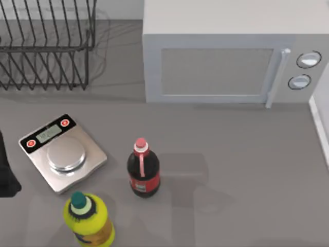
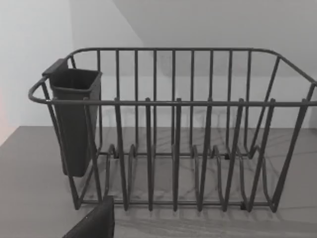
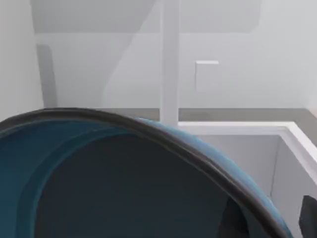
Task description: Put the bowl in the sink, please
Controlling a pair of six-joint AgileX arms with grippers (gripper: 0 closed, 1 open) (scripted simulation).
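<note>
Bowl (image 3: pixel 99 183), glossy teal-blue inside with a thin dark rim, sits right up against our right wrist camera, tilted, and beyond its rim we see the white wall and corner of the sink (image 3: pixel 292 148), so the bowl is held just above or at the sink's edge; we cannot tell from that view whether our right gripper's fingers are closed on it. A white pillar stands behind the sink. Taking the microwave (image 1: pixel 226 62) as our landmark in the top view: the wire dish rack (image 1: pixel 46 46) stands to its left, the kitchen scale (image 1: pixel 62 153) lies in front and to the left of it, the cola bottle (image 1: pixel 143 170) stands in front of it, and the yellow bottle (image 1: pixel 88 220) stands farther forward and left. Our left arm (image 1: pixel 6 175) is parked at the left edge beside the scale; we cannot tell its fingers' state. Its wrist camera faces the rack with a dark cutlery holder (image 2: pixel 74 119).
</note>
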